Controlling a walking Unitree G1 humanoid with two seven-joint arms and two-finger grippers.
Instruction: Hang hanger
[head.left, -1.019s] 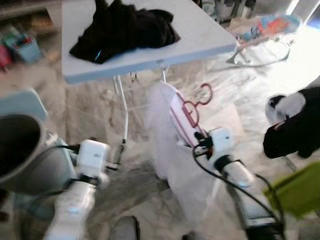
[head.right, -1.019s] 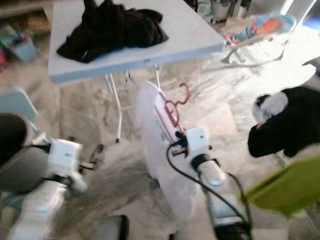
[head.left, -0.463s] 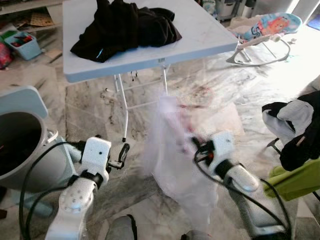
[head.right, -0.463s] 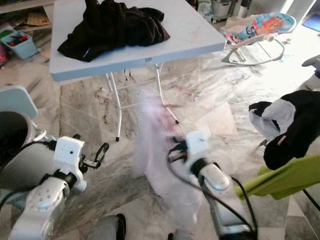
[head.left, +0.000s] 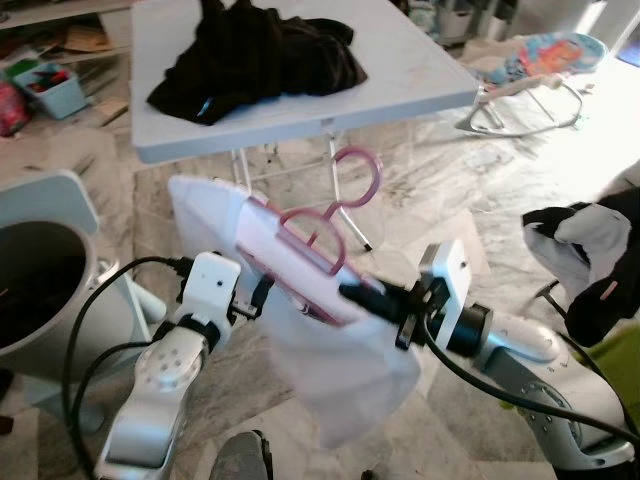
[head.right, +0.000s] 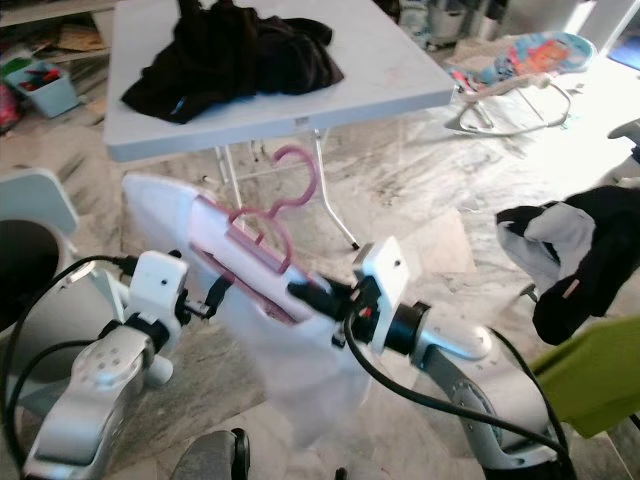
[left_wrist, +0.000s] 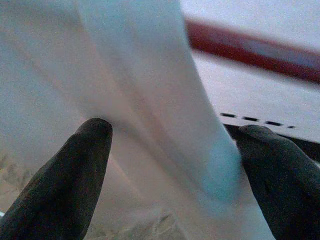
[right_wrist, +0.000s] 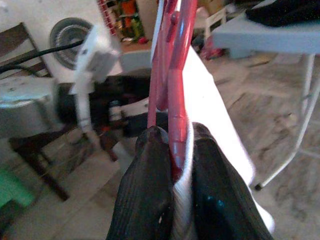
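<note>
L pincer (left_wrist: 172, 145) spread, white garment (left_wrist: 150, 100) btwn fingers (left_wrist: 75, 170)

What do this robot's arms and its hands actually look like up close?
Both arms are smooth, rounded silver-white shells with a boxy white block at each wrist. Thick black cables loop loosely beside them. The left gripper and right gripper each end in two long black fingers with rounded tips and a faintly ribbed, matte surface.
</note>
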